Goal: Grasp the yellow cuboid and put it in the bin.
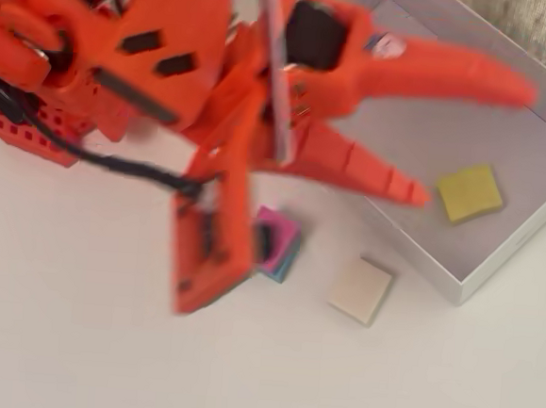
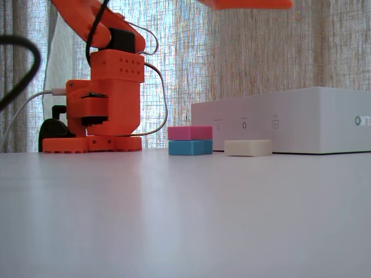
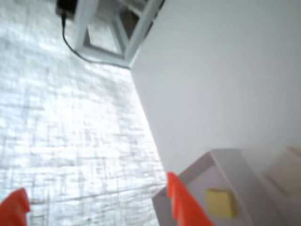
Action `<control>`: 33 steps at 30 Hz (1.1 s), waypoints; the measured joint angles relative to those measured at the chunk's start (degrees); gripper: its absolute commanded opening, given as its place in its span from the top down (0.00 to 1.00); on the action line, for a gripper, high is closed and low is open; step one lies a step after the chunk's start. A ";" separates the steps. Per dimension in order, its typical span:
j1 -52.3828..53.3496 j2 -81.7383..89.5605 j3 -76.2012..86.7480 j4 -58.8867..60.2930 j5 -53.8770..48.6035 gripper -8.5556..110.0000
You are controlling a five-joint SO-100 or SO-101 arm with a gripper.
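The yellow cuboid [image 1: 469, 192] lies flat on the pale floor inside the bin [image 1: 511, 244], near its front wall, and shows again in the wrist view [image 3: 219, 203]. My orange gripper [image 1: 476, 144] hangs above the bin with its two fingers spread wide and nothing between them; it is open. One fingertip [image 1: 416, 191] is just left of the cuboid, raised above it. In the wrist view the gripper [image 3: 96, 195] shows only as two orange finger ends at the bottom edge. In the fixed view the bin [image 2: 290, 124] hides the cuboid.
A pink-on-teal stacked block [image 1: 279, 243] [image 2: 190, 141] and a beige flat block [image 1: 362, 289] [image 2: 248, 147] lie on the white table just outside the bin's front wall. The arm's orange base [image 2: 98, 98] stands at the left, with cables. A curtain hangs behind.
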 measured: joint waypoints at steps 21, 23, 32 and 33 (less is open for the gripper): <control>17.84 40.96 23.38 41.48 6.86 0.68; 18.02 40.43 24.26 41.48 6.86 0.71; 15.03 41.40 25.22 41.48 7.73 0.95; 14.85 41.40 25.22 41.48 7.73 0.97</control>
